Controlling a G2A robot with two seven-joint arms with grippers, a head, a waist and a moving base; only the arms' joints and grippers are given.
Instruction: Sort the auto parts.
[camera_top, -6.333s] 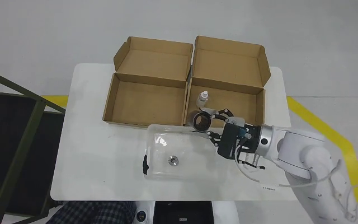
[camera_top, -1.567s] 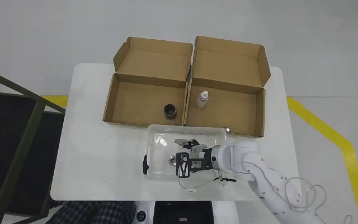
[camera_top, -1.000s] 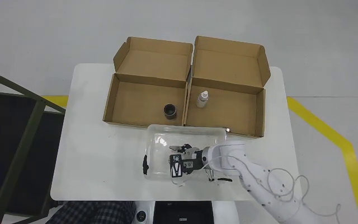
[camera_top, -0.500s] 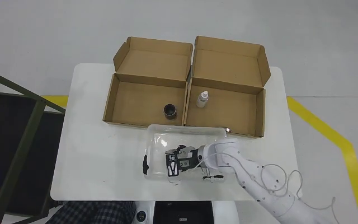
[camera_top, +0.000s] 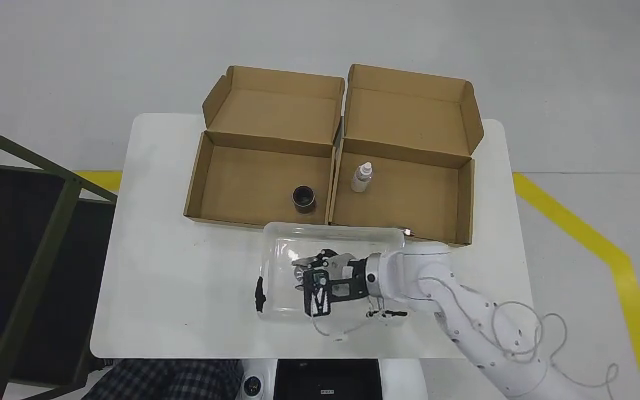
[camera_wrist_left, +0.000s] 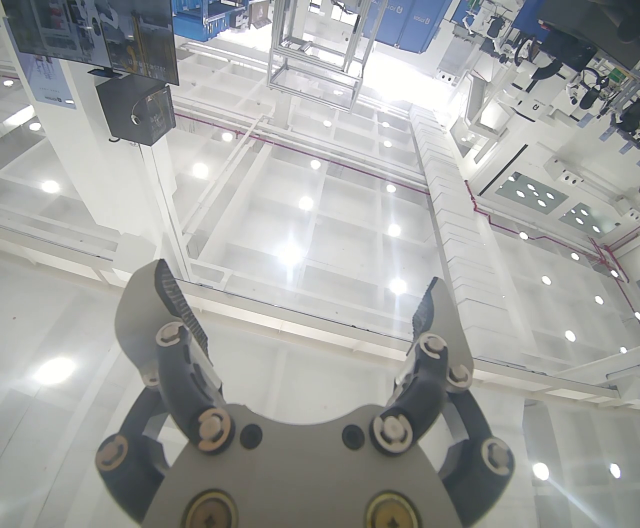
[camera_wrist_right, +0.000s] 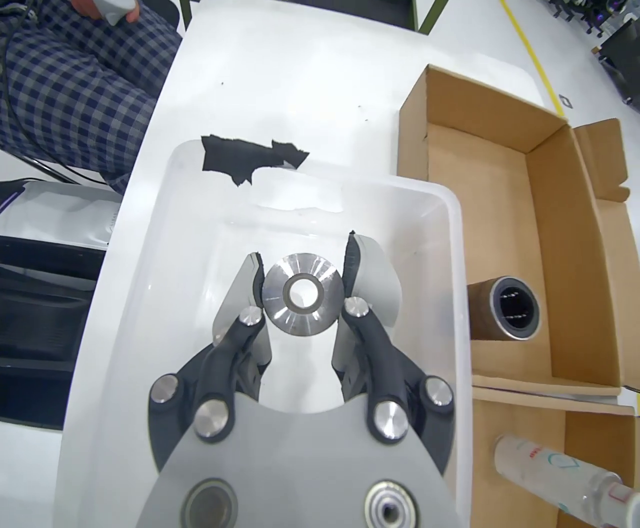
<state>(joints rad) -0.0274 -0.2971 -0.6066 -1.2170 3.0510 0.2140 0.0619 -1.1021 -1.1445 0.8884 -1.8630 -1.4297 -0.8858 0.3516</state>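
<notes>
I have the right gripper (camera_wrist_right: 303, 257) above the clear bin (camera_wrist_right: 450, 210). Its fingers are drawn in to a narrow gap and press on opposite edges of the metal disc (camera_wrist_right: 303, 294), a flat silver part with a hole through its middle. I take it by the rim because the faces give nothing to pinch. The disc is roughly over the middle of the bin, away from the walls, so both fingers have room. It looks clamped, and it has left the bin floor.

The two open cardboard boxes lie just beyond the bin, side by side, and show how I read the sort. A dark sleeve (camera_top: 304, 196) lies in the near corner of one box (camera_top: 250, 185), close to the shared wall. A small bottle (camera_top: 362, 177) lies in the other box (camera_top: 420, 195). My guess is that the disc, being metal hardware, belongs with the sleeve rather than the bottle.

The left gripper (camera_wrist_left: 296, 295) points up at the ceiling, spread wide and holding nothing. It is parked there so the right arm can cross the table (camera_top: 170, 270) freely.

A scrap of black tape (camera_wrist_right: 245, 155) sits on the bin's far rim, well clear of the grasp.
</notes>
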